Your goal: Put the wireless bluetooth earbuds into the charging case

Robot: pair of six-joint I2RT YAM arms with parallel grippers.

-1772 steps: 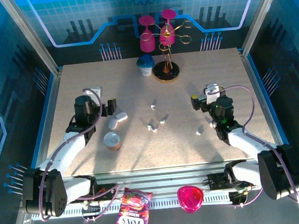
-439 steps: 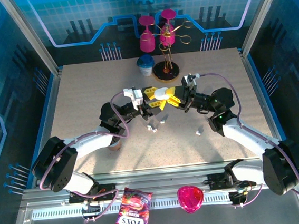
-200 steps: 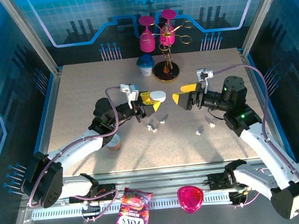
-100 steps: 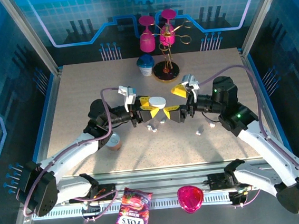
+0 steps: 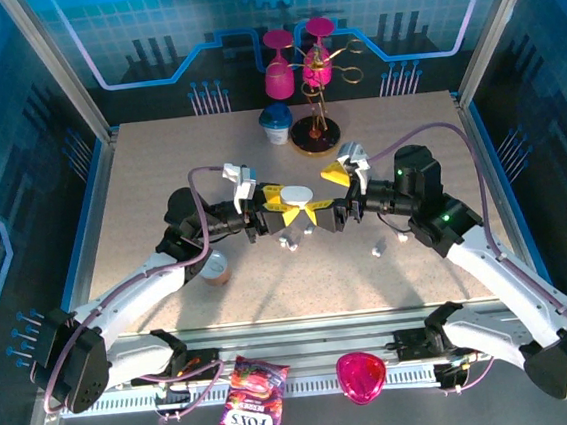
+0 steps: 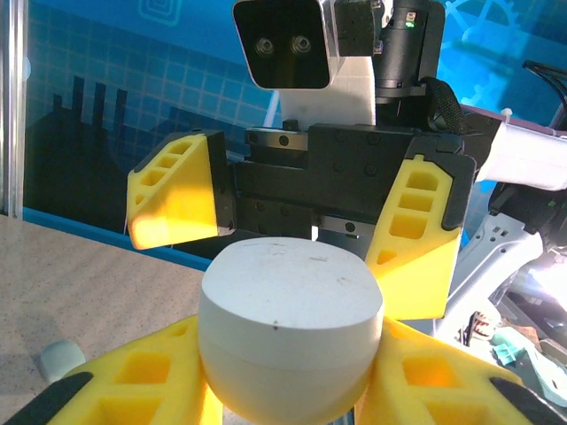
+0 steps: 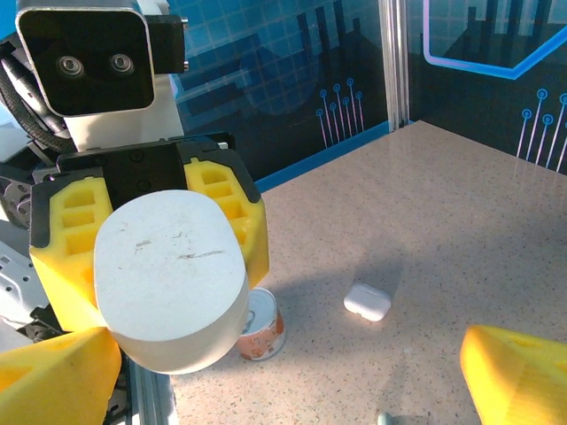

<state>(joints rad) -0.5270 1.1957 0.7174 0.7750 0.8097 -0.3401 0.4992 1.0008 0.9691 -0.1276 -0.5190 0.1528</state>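
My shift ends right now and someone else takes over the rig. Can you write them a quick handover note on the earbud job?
Left pincer: shut on a white case, held up over mid-table; lid looks closed.
Right pincer: open wide, facing the case's free end, gripping nothing.
At least five earbuds lie loose on the table below.
A second case sits on the table.
Done: one case lifted.
Left: open the lid, pick up the earbuds, seat them.
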